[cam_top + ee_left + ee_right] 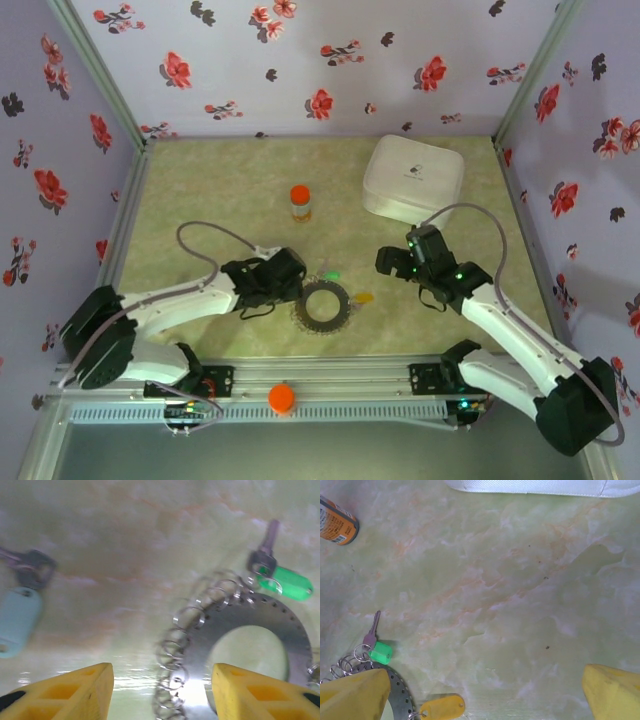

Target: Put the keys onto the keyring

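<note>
Presently on the marbled table [200, 190]: the keyring [323, 300], a flat grey perforated disc fringed with small split rings, lying between the arms. A green-tagged key [282, 582] sits at its far edge, a yellow-tagged key [442, 706] just beside it, and a pale-blue-tagged key [17, 617] well apart. Left gripper [162, 685] has fingers part open and right gripper [482, 695] has fingers spread wide, both empty. Handling, as judged: the keys are light with slippery blades, so grasp each by its plastic tag. The ring is stiff and thin; pinch it across the rim.
</note>
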